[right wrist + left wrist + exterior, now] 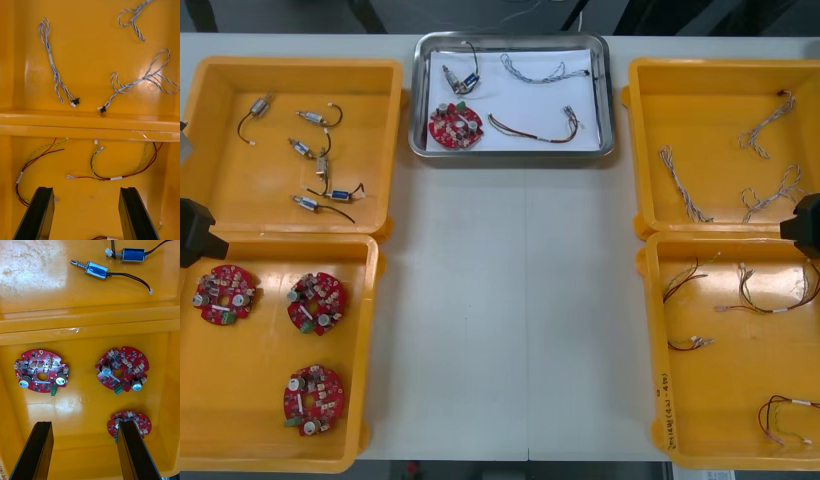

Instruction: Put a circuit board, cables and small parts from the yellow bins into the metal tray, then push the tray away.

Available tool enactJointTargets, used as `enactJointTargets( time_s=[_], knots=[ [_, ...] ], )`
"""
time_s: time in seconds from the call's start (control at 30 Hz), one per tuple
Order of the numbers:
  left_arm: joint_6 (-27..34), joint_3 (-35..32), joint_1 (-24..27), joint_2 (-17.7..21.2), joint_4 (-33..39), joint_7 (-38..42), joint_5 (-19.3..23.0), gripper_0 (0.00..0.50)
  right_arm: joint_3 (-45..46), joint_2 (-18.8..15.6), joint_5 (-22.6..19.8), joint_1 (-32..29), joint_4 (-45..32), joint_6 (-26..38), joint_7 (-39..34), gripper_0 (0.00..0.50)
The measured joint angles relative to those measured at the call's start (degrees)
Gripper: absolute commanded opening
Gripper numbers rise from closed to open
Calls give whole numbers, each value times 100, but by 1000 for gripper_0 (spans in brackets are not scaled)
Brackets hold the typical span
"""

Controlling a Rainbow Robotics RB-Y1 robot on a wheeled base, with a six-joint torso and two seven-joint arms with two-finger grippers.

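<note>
Table (510, 320): four yellow bins (220, 150), two each side. Metal tray (513, 152) far centre, holds circuit board (455, 126), two cables (520, 131), small metal part (455, 78). Left gripper (84, 425) fingers apart over board bin. Right gripper (86, 191) fingers apart over red-yellow cables (115, 178).

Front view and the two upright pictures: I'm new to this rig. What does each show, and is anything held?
It is a two-armed robot at a light table. The front view looks down from above; each upright picture comes from a camera on one wrist. The left gripper hangs open over the yellow bin of red circuit boards; the right gripper hangs open over red and yellow cables. Neither holds anything. The metal tray already holds a circuit board, cables and a small metal part.
</note>
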State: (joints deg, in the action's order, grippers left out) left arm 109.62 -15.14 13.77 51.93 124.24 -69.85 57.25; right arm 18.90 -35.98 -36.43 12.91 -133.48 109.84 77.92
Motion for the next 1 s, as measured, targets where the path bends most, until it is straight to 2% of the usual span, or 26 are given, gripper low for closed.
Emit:
enactJointTargets(
  time_s=[0.23, 1.0],
  knots=[
    [0, 0, 0, 0, 0, 0, 0, 500, 186, -5, -369, -165, 476, 0, -20, 500],
    [0, 0, 0, 0, 0, 0, 0, 500, 196, -5, -429, -307, 639, 0, -205, 500]
  ],
)
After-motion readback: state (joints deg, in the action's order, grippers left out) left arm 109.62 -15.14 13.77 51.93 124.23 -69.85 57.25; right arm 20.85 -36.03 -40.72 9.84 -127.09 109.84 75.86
